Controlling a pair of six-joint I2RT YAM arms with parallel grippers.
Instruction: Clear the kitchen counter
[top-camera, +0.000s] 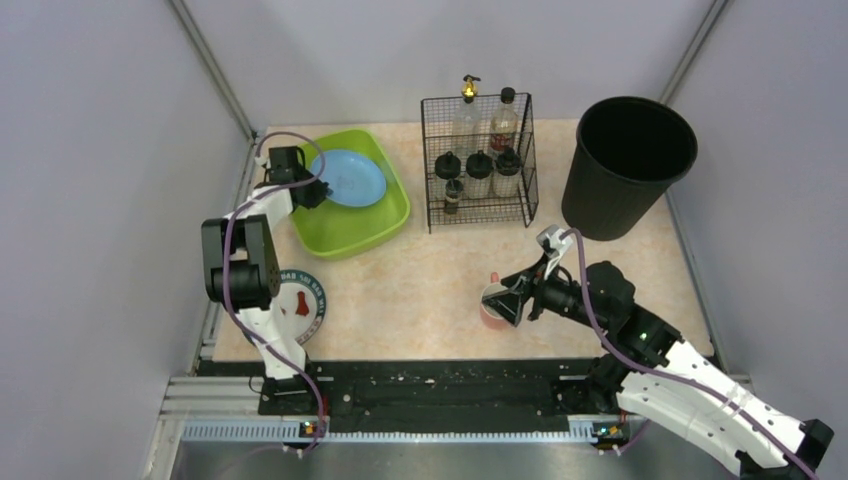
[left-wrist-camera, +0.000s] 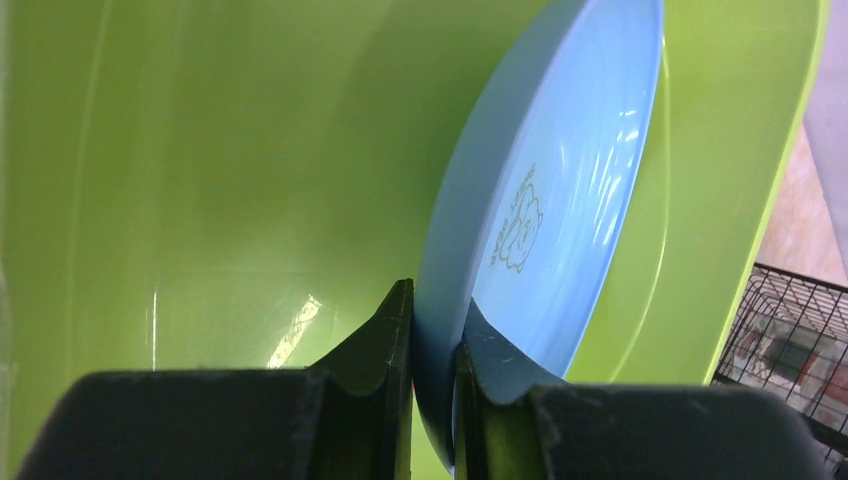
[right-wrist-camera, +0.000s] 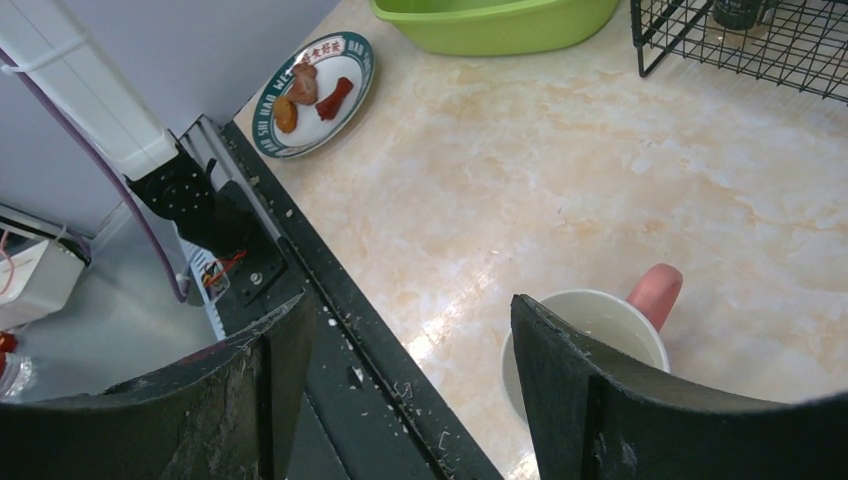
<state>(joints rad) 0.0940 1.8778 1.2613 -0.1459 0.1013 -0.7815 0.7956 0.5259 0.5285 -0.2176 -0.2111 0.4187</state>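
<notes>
- Blue plate (top-camera: 347, 177), upper left: left claw (left-wrist-camera: 432, 335) pinches its rim inside green tub (left-wrist-camera: 200, 180); lower it flat before releasing.
- Right claw (right-wrist-camera: 400, 340) gapes wide, empty, near mug (right-wrist-camera: 612, 320).

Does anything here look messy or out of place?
A plate with food scraps sits at the counter's near left corner, and crumbs litter the black rail. The blue plate is tilted inside the green tub, pinched by the left pincer.
</notes>
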